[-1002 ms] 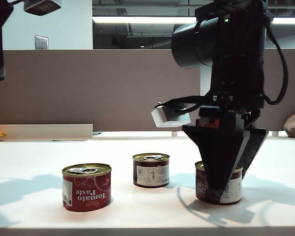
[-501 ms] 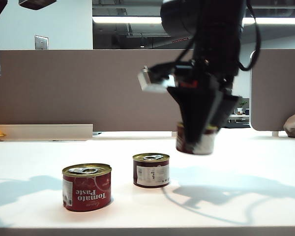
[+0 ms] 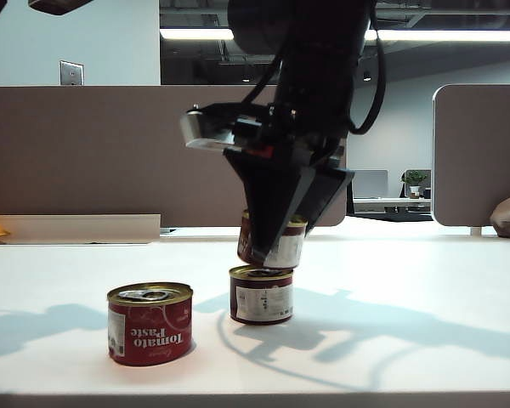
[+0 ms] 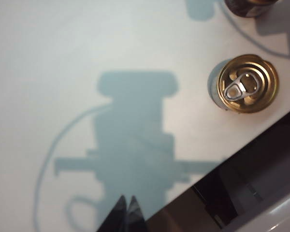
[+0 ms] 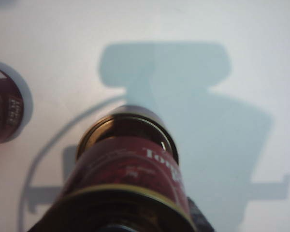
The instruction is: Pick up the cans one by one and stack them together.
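Maroon can (image 3: 272,240) gripped by right gripper (image 3: 276,223); left gripper (image 4: 126,212) clenched, only wrist view shows it.

Red can (image 3: 150,324) w/ white "Tomato Paste" text, gold lid. Two maroon cans (image 3: 261,295) (image 3: 272,240) w/ white barcode labels. Table (image 3: 425,280) white; right gripper (image 3: 280,223) black.

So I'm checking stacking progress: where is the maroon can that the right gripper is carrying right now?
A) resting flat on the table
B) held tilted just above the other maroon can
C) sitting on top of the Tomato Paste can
B: the right gripper holds the maroon can tilted, just over the other maroon can, not yet set flat on it.
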`<state>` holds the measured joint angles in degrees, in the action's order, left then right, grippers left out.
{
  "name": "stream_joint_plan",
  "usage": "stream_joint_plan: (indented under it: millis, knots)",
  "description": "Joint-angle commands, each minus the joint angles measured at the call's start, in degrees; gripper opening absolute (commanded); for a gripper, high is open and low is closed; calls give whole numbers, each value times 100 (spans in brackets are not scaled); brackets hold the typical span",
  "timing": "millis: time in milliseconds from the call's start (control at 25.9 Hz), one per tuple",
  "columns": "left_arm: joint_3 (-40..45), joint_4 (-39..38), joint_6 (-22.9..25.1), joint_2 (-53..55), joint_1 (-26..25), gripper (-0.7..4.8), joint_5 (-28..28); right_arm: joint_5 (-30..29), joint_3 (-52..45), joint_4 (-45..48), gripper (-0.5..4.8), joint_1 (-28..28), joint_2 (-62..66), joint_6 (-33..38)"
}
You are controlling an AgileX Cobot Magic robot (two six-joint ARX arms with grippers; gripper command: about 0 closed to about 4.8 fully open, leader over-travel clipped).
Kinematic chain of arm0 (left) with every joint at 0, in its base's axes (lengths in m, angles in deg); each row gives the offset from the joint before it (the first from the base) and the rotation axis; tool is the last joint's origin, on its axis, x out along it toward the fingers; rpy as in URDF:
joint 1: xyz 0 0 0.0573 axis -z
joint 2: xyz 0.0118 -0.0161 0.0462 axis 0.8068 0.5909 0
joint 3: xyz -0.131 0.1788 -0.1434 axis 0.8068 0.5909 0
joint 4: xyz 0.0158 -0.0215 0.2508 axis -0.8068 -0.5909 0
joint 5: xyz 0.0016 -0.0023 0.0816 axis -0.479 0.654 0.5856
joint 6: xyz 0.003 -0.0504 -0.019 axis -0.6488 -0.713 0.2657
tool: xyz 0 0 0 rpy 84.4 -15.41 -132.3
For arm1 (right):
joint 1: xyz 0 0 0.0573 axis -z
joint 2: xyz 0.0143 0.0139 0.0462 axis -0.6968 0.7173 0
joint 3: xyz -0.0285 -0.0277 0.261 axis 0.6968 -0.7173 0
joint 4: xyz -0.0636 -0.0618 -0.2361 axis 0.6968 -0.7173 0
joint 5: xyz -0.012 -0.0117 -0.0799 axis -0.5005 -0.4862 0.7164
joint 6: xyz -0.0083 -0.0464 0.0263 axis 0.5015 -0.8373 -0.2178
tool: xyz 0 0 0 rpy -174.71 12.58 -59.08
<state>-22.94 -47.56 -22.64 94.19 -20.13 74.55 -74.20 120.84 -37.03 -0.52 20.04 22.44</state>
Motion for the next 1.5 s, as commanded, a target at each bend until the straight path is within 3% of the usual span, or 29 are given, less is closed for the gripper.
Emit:
stream_joint_plan:
  millis: [39,424,540,771,925,1002,1079,1272,1465,1503]
  knots:
    - [-4,-87,-17,-118,-7,-6,20,-22,57,181,259,-59,85,0]
    - [-4,-125,-24,-238,-7,-6,20,-11,76,363,244,-85,120,0]
    - [-4,-131,-24,-238,-7,-6,20,11,76,304,277,-83,122,0]
    - [-4,-151,-57,-238,-7,-6,20,138,76,68,287,-83,120,0]
    - [-4,-155,-85,-238,-7,-6,17,133,76,68,341,-83,120,0]
    - [-4,-151,-85,-238,-7,-6,20,133,76,70,421,-83,120,0]
    - [-4,-140,-87,-238,-7,-6,17,140,90,70,463,-83,120,0]
    - [-4,68,-225,-236,-4,1,-4,120,529,-238,464,-85,120,140]
    - [-2,417,-254,-227,-4,86,-326,116,1051,-1023,453,-85,118,308]
    - [-2,553,-251,-197,-4,86,-503,59,1239,-1392,306,-85,118,367]
